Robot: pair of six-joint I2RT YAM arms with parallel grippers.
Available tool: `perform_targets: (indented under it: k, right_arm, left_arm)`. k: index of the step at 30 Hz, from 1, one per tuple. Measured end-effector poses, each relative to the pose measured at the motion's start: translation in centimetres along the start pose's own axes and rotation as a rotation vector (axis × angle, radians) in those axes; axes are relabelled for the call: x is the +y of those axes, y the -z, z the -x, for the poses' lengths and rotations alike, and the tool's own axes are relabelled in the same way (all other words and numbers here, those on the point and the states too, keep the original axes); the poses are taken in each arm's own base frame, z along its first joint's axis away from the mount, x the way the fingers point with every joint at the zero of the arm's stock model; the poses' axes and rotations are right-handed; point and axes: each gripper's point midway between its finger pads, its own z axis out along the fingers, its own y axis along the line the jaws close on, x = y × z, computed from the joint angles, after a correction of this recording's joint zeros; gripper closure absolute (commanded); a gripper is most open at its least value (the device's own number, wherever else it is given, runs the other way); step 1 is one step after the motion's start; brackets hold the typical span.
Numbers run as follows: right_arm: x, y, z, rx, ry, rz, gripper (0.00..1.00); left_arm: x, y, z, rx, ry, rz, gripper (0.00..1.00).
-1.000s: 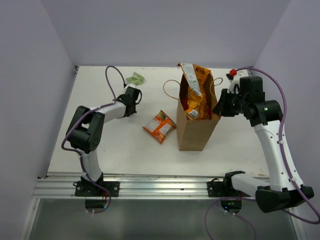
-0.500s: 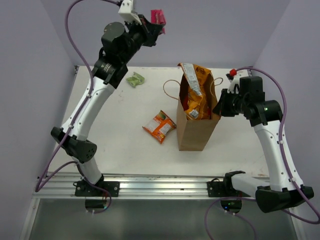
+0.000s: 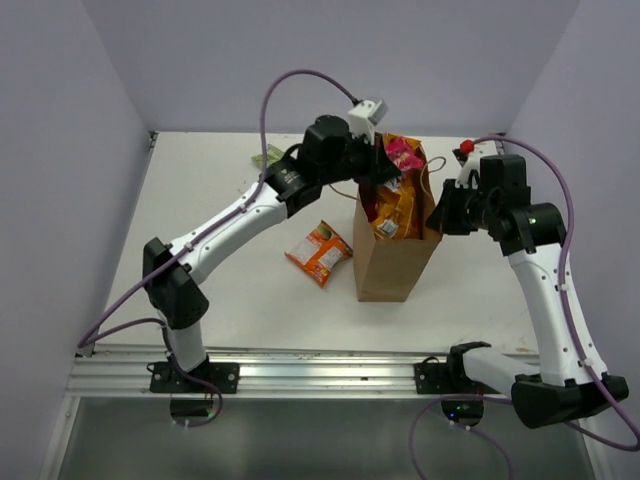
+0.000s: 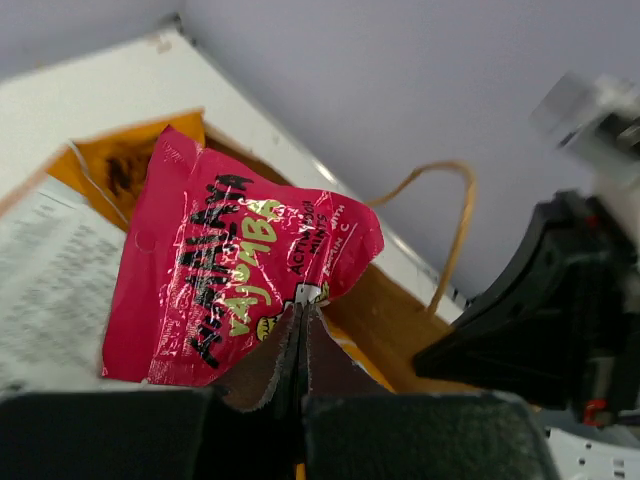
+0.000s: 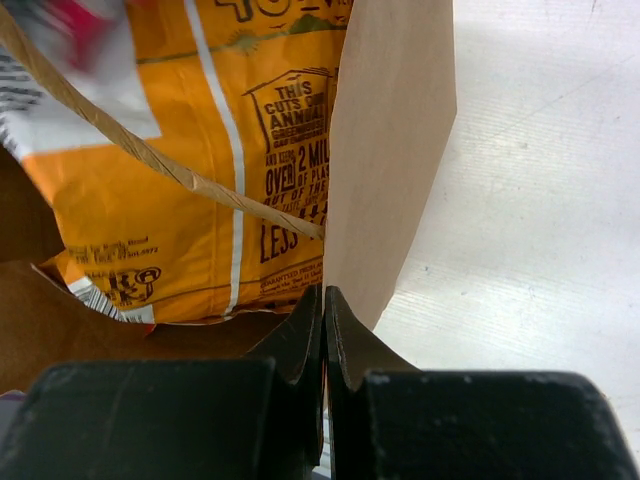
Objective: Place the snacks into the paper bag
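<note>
The brown paper bag [image 3: 392,262] stands upright at table centre with a large orange bag [image 3: 395,205] sticking out of its mouth. My left gripper [image 3: 384,160] is shut on a small pink packet [image 3: 403,153] and holds it just above the bag's open top; in the left wrist view the packet [image 4: 220,265] hangs from my gripper [image 4: 300,312]. My right gripper [image 3: 437,217] is shut on the bag's right wall, pinching the paper edge [image 5: 385,170] in my gripper [image 5: 324,300]. A small orange packet [image 3: 319,251] lies left of the bag. A green packet [image 3: 262,158] lies at the back, mostly in view beside my left arm.
The bag's loop handles [image 3: 345,178] hang over both sides of its mouth. The small red piece at the back right is part of my right arm. Pale lilac walls close in the table on three sides.
My left arm went from low at the back left, up high with the pink packet, then swung right and down to the bag's mouth. The right arm has not moved.
</note>
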Motion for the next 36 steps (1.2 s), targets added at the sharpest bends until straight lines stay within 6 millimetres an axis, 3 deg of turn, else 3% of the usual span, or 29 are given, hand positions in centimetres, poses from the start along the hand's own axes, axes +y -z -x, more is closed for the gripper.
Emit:
perform_targets:
  k: [3, 5, 11, 21, 23, 24, 27, 29, 32, 36]
  right_arm:
    - [0.0, 0.0, 0.0, -0.001, 0.0, 0.0, 1.0]
    - [0.0, 0.0, 0.0, -0.001, 0.0, 0.001, 1.0]
    - [0.0, 0.2, 0.0, -0.005, 0.002, 0.001, 1.0]
    - [0.1, 0.6, -0.2, -0.012, 0.002, 0.003, 1.0]
    - [0.1, 0.7, -0.2, -0.011, 0.0, 0.003, 1.0]
    - [0.1, 0.7, -0.3, -0.011, -0.001, 0.002, 1.0]
    - [0.1, 0.8, -0.4, -0.01, -0.003, 0.001, 1.0]
    - [0.1, 0.8, -0.5, -0.01, -0.004, 0.001, 1.0]
    - [0.0, 0.9, -0.6, -0.009, -0.006, -0.006, 1.0]
    - [-0.2, 0.9, -0.6, -0.009, -0.007, -0.013, 1.0]
  left_arm:
    - [0.3, -1.2, -4.8, 0.131, 0.007, 0.014, 1.0]
    - [-0.1, -1.5, -6.1, 0.179, -0.006, 0.014, 1.0]
    - [-1.6, -1.3, -7.8, 0.254, -0.058, 0.036, 1.0]
    - [-0.6, -0.3, -8.6, 0.306, -0.093, 0.141, 1.0]
    - [-0.6, -0.2, -8.4, 0.307, -0.096, 0.144, 0.84]
    - [-0.7, -0.2, -8.2, 0.304, -0.105, 0.143, 0.58]
    - [-1.3, -0.1, -6.1, 0.255, -0.139, 0.132, 0.13]
    - [-2.0, 0.0, -3.9, 0.189, -0.159, 0.129, 0.02]
    - [-2.8, 1.1, 0.7, 0.055, -0.199, 0.156, 0.0]
    - [-2.6, 4.9, 7.2, -0.139, -0.234, 0.271, 0.0]
